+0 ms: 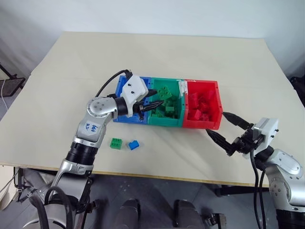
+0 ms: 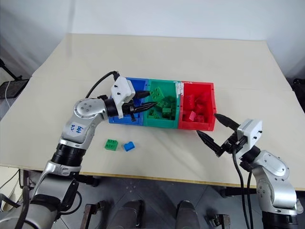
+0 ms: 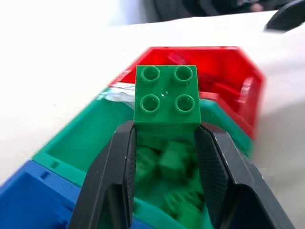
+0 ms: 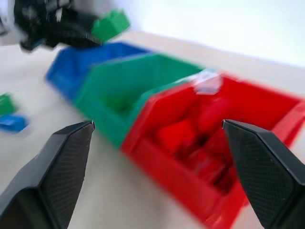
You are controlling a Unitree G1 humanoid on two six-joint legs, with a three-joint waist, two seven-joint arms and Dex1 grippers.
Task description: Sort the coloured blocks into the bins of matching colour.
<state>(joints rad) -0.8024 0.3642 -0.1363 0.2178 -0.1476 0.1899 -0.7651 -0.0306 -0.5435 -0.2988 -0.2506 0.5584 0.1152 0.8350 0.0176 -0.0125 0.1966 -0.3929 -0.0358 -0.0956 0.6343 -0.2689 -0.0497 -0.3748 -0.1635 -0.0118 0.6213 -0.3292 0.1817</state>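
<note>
Surface point(image 1: 157, 62), pale and wide, carries three joined bins in a row near its middle: blue bin point(image 2: 139, 85) on the robot's left, green bin point(image 1: 159, 120) in the centre, red bin point(image 1: 214, 102) on the right. Green bin holds several green blocks; red bin holds a heap of red blocks. Left gripper point(image 1: 153, 105) is over the boundary of the blue and green bins, its fingers point(image 3: 116, 167) clenched on a green block point(image 3: 166, 97), studs showing, held above the green bin's interior. Right gripper point(image 1: 228, 130) hangs just off the red bin's near right corner, apart from it, its fingers point(image 4: 62, 162) spread wide and holding nothing. Two loose blocks lie on the surface in front of the blue bin: a green square block point(image 1: 116, 143) and, just beside it, a blue block point(image 1: 134, 145).
</note>
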